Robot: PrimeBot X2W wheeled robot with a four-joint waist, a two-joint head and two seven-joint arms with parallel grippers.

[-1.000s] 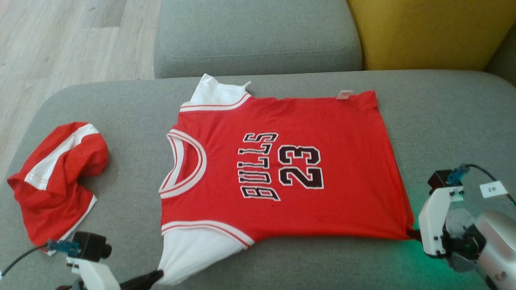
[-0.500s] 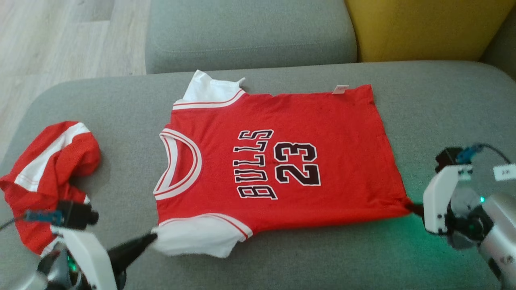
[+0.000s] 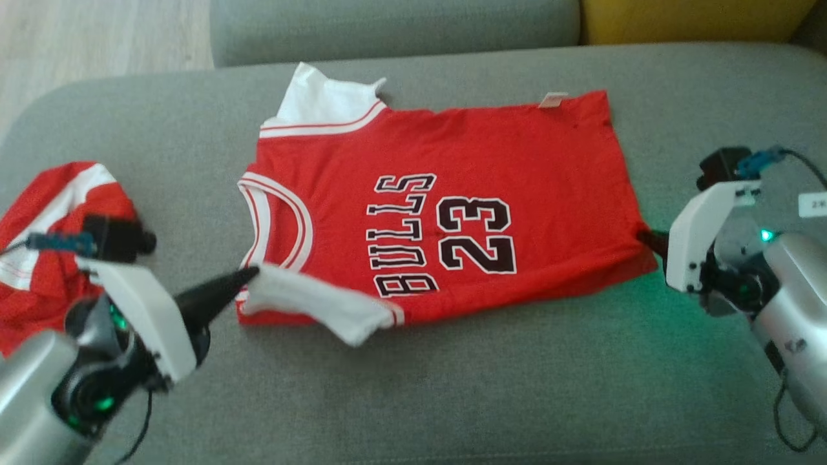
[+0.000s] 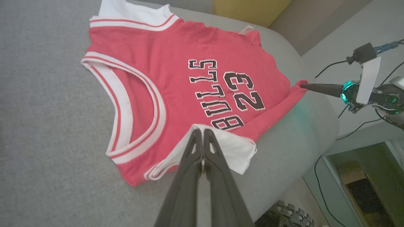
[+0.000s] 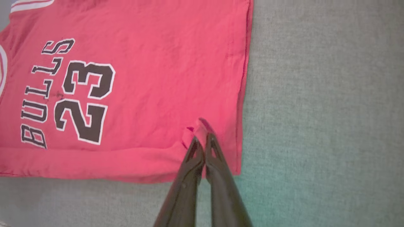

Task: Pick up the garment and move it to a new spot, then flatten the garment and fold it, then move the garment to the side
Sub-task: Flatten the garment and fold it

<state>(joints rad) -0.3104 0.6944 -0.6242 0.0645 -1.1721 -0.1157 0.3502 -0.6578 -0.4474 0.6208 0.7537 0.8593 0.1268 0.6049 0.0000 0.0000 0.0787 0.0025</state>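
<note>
Red basketball jersey (image 3: 465,148) with white sleeves and a black "BULLS 23" print lies face up on the wide grey sofa cushion (image 3: 517,387), collar toward the robot's left and hem toward its right. The left claw (image 3: 249,276) has its two dark fingers pressed together on the edge of the near white sleeve (image 3: 310,303), pinching it. The sleeve is drawn over the red front, so its cloth lies across the bottom of the collar trim and just beside the letter B. In the left wrist view the left claw (image 4: 202,131) shows the same pinch, with the sleeve sagging in a loose flap to one side of the fingers. The right claw (image 3: 644,236) is clamped on the near hem corner. In the right wrist view the right claw (image 5: 203,138) has a small ridge of red cloth caught between its tips, and the jersey's near edge lies doubled in a long narrow band below the print. The far white sleeve (image 3: 320,97) lies flat, and a small pale label (image 3: 552,99) sits at the far hem corner. A crumpled red-and-white garment (image 3: 32,258) rests on the same cushion at the robot's left, well apart from the jersey. Beyond are a grey back cushion (image 3: 387,26), a yellow cushion (image 3: 685,16) and pale wooden floor (image 3: 97,39).
</note>
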